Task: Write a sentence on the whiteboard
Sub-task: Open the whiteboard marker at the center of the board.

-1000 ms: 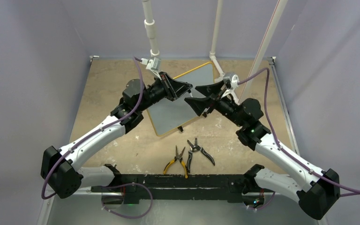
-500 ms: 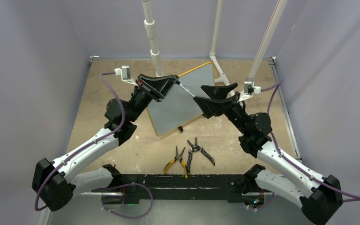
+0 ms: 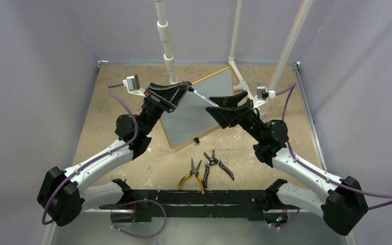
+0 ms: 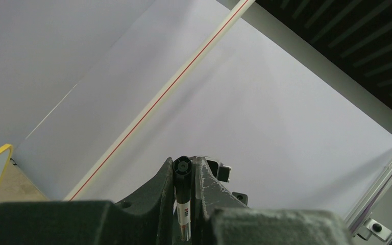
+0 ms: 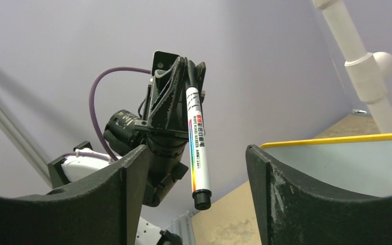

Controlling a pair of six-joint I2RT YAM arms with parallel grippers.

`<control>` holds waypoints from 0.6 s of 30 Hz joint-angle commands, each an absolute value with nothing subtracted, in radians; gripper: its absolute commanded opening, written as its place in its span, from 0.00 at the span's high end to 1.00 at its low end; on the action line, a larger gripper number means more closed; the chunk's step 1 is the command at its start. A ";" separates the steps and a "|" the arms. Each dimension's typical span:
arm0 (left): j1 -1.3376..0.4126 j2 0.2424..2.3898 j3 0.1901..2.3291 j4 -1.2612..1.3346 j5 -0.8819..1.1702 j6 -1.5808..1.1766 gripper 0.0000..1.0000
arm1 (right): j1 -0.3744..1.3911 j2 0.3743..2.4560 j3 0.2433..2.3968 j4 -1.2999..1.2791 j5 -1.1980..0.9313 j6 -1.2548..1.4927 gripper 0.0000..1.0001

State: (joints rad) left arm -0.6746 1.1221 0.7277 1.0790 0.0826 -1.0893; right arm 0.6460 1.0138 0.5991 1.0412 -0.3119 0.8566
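The whiteboard (image 3: 191, 120) lies tilted on the tan table, yellow rim (image 5: 337, 139) showing, and its visible surface bears no writing; the sentence is out of view. Raised above the board, my left gripper (image 3: 186, 88) is shut on a white marker (image 3: 201, 97) with a rainbow stripe. The marker points right toward my right gripper (image 3: 210, 105). In the left wrist view the marker (image 4: 183, 196) is pinched between the fingers of the left gripper (image 4: 184, 176). My right gripper (image 5: 195, 153) stands wide open, the black end of the marker (image 5: 198, 148) hanging between its fingers without touching them.
Two pliers lie near the front: yellow-handled ones (image 3: 193, 174) and black ones (image 3: 217, 163). White poles (image 3: 166, 41) rise at the back edge of the table, and a slanted one (image 3: 286, 46) at the right. Lilac walls close in the left, back and right sides.
My left gripper has swung up and left with the marker, turning it to point at the right gripper. The right gripper, still open, has moved in around the marker's end.
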 commanded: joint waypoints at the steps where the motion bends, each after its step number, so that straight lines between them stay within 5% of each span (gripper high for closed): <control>1: -0.672 1.099 0.722 1.128 0.065 -1.083 1.00 | 0.647 1.020 0.628 1.128 -0.352 0.890 0.32; 18: -0.672 1.092 0.713 1.106 0.051 -1.059 1.00 | 0.647 1.074 0.691 1.142 -0.351 0.908 0.59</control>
